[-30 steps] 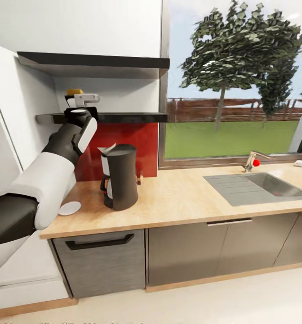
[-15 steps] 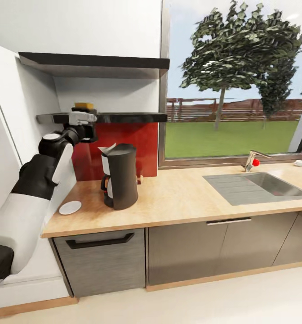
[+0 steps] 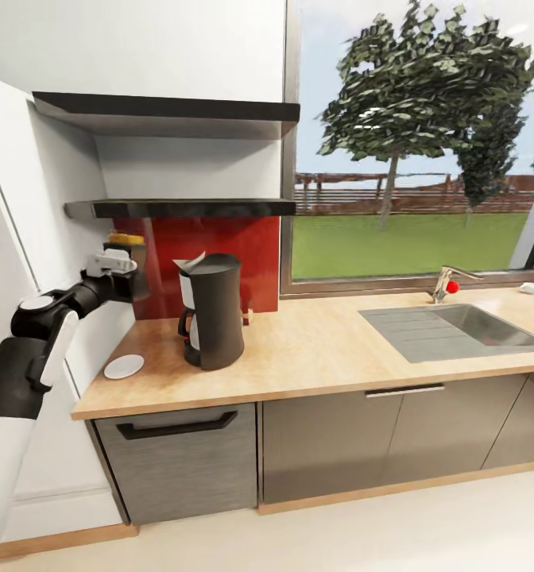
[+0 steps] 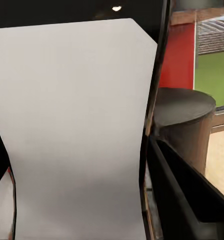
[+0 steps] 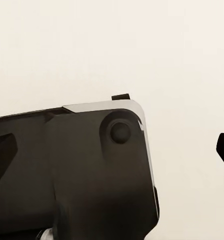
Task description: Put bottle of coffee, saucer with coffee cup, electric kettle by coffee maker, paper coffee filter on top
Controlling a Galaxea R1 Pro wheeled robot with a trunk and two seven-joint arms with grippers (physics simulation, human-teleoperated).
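The left end effector point(image 3: 116, 264) is clamped on the bottle of coffee point(image 3: 129, 262), a dark jar with a yellow lid, held up off the desk point(image 3: 315, 349) just left of the coffee maker point(image 3: 211, 311). Honestly the risk I see is that smooth jar slipping, or clipping the tall matte black machine or the paper filter point(image 3: 189, 263) poking out of it. The flat white saucer point(image 3: 124, 366) sits on the pale woodgrain below
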